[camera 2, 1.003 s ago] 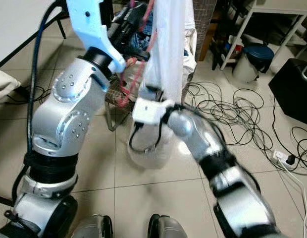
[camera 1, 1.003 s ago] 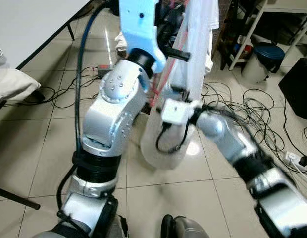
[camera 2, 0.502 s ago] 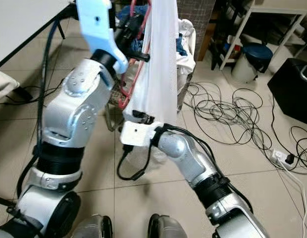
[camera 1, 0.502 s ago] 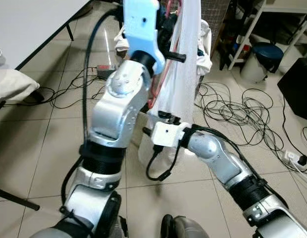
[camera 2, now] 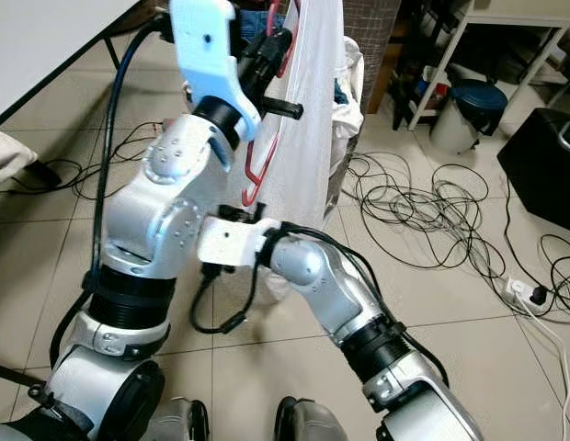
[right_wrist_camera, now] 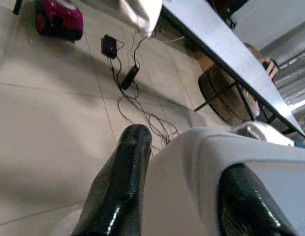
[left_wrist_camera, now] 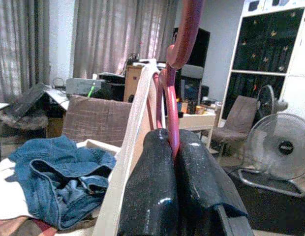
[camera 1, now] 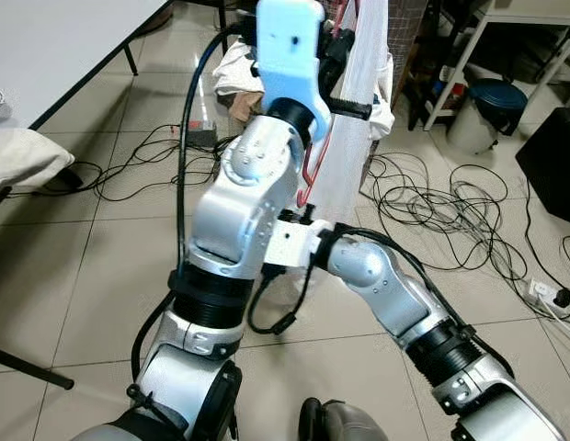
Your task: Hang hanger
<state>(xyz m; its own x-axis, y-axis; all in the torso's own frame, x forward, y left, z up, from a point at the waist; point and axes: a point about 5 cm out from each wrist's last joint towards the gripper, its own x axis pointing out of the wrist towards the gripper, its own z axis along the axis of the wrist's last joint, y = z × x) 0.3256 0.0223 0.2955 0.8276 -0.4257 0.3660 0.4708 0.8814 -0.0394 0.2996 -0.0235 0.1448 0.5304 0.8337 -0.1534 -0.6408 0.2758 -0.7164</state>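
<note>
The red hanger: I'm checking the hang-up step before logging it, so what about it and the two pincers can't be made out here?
- Red plastic hanger: its top is cut off by the upper edge in both eye views, and the white garment covers one side.
- Any rail: above the frame.
- Left pincer: shut on the hanger, and its fingertips show beside the blue wrist housing in the eye views.
- Right pincer: the left arm hides it in the eye views.

We stand on a beige tiled floor | tangled black cables at 2 o'clock | dark blue round bin beyond them | white power strip at 3 o'clock.
</note>
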